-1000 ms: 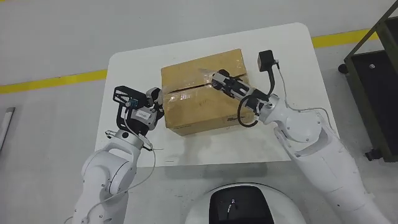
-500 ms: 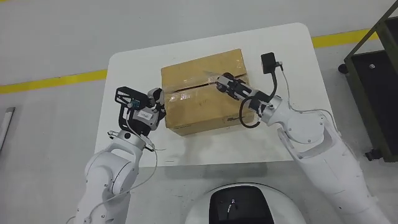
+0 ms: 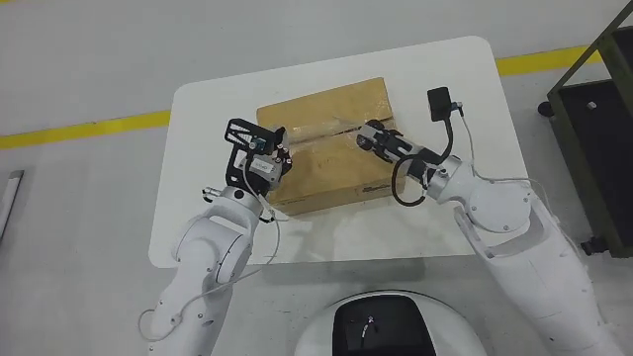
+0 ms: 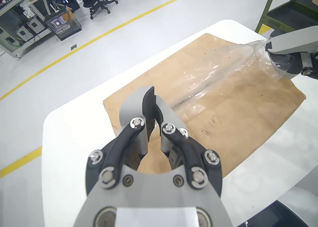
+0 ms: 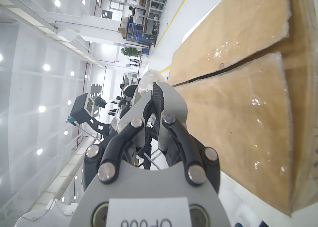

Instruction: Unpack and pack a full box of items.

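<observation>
A brown cardboard box (image 3: 326, 148) lies shut in the middle of the white table (image 3: 213, 119). A strip of clear tape (image 4: 223, 69) is peeled up off its centre seam (image 5: 223, 70) and runs to my right gripper (image 3: 368, 136), which is shut on the tape's crumpled end (image 5: 149, 80) at the box's right end. My left gripper (image 4: 151, 96) hovers over the box's left end, shut on the tape's left end. In the top view the left gripper (image 3: 281, 150) sits above the box's left edge.
A green metal cart (image 3: 593, 129) stands off the table's right side. The table's front strip (image 3: 297, 237) lies bare between the box and the edge. Yellow floor lines (image 3: 79, 131) run behind and left of the table.
My left arm has swung from beside the box's left side to above its left end. My right gripper has drawn back to the right along the seam, lifting the tape.
</observation>
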Available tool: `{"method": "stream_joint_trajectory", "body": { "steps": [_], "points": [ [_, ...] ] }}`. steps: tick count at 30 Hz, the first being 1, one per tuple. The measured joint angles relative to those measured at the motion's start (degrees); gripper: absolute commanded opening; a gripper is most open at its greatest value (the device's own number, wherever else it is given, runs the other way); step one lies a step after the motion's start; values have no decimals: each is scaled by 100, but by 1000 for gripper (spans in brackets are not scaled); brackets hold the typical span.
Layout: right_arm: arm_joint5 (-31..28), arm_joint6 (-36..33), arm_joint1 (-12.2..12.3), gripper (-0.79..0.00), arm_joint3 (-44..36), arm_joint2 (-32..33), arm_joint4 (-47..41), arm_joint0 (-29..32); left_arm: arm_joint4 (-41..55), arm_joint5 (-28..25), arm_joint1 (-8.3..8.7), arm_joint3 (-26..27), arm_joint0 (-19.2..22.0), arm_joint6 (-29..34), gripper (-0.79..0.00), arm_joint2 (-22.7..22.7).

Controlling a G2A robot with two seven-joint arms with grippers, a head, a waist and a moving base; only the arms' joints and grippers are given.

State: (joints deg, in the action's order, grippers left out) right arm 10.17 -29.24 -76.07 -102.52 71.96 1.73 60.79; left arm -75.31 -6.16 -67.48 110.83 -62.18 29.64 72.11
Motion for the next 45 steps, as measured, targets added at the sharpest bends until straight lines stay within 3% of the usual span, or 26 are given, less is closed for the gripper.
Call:
{"method": "stream_joint_trajectory", "body": {
  "steps": [15,30,31,32,38,39,41,43,45],
  "points": [
    [163,-108,30,-785,145,-42,61,-60,6,288,-108,-515,448,385,-785,-237],
    [176,-105,49,-785,239,-37,7,-138,-45,117,-161,-662,480,591,-785,-395],
    [180,-108,50,-760,237,-34,4,-141,-54,118,-165,-680,486,596,-785,-404],
    [185,-112,52,-613,235,-31,1,-145,-70,122,-169,-703,491,602,-785,-412],
    [304,-187,69,-391,180,8,-47,-156,-123,192,-198,-820,525,611,-785,-456],
    [334,-201,75,-215,146,31,-54,-147,-126,195,-203,-822,526,615,-785,-465],
    [397,-223,86,-194,72,80,-52,-126,-137,193,-210,-822,523,628,-785,-477],
    [475,-251,104,0,-15,150,-37,-90,-156,193,-216,-821,519,638,-785,-485],
    [545,-284,121,0,-91,211,-4,-55,-163,188,-223,-822,517,649,-785,-489]
  ]
}}
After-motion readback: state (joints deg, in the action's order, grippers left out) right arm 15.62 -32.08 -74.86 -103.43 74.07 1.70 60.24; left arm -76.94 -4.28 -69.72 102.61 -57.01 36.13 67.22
